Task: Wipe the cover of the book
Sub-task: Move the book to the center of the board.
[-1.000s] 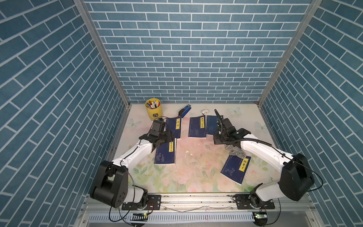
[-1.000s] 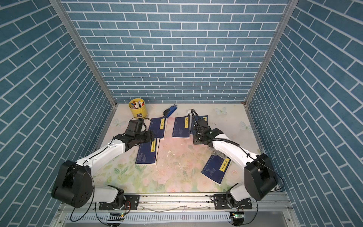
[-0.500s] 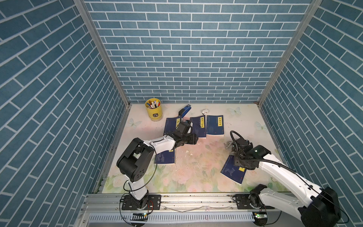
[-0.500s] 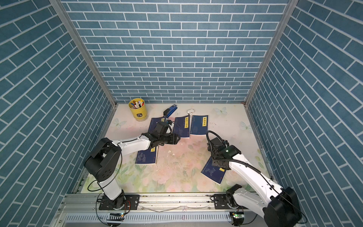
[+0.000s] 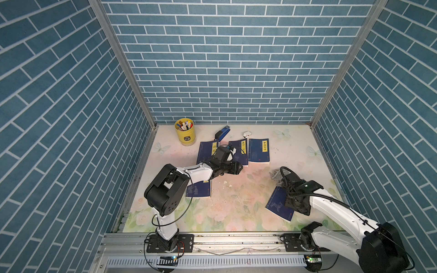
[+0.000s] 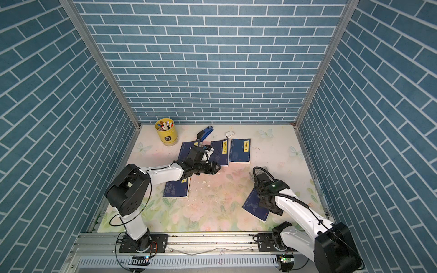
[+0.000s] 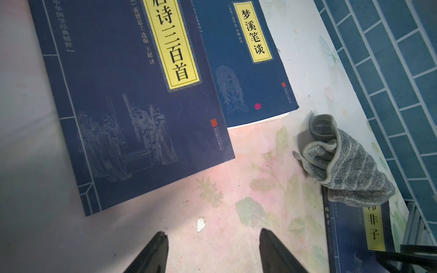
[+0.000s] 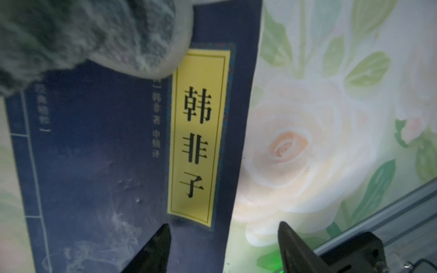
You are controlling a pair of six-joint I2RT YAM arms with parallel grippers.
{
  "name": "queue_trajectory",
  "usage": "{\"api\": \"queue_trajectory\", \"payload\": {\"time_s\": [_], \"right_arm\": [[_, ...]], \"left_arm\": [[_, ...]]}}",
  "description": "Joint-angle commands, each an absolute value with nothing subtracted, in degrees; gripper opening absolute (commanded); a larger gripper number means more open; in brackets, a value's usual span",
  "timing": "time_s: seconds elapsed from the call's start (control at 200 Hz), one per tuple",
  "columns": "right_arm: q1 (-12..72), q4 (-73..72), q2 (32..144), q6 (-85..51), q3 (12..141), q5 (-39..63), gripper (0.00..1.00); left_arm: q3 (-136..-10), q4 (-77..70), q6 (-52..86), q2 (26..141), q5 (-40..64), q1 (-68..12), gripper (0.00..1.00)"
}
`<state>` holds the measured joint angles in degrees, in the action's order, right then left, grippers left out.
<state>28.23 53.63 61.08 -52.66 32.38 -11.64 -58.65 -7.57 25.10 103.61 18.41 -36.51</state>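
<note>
The right hand (image 8: 223,236) hung low over the book (image 5: 275,204), fingers spread wide with nothing between them. One fingertip sat above the dark blue cover, and the other was past its edge, over the flowered bench (image 8: 307,141). The book lay at an angle on the right side of the bench, close to the front rail. The grey cloth (image 7: 343,160) lay loose, slumped across the book's far corner, and neither hand touched it. Across the way, the left hand (image 7: 212,232) was open too and empty. It was low over bare bench, just in front of the middle book (image 7: 142,106) of the back row.
</note>
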Motion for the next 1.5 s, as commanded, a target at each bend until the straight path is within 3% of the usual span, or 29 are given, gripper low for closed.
{"api": "queue_trajectory", "payload": {"time_s": [0.0, 0.645, 1.495], "right_arm": [[27.9, 50.9, 61.4, -55.3, 31.8, -8.9, 0.69], [28.6, 39.3, 72.2, -50.1, 35.2, 2.8, 0.55], [42.7, 33.4, 96.7, -44.6, 56.2, 4.7, 0.51]], "left_arm": [[-58.7, -9.1, 24.4, 103.4, 20.0, -36.5, 0.66], [-53.6, -11.0, 25.3, 103.0, 22.7, -39.0, 0.66], [-46.8, -12.1, 27.5, 102.1, 22.1, -41.6, 0.57]]}}
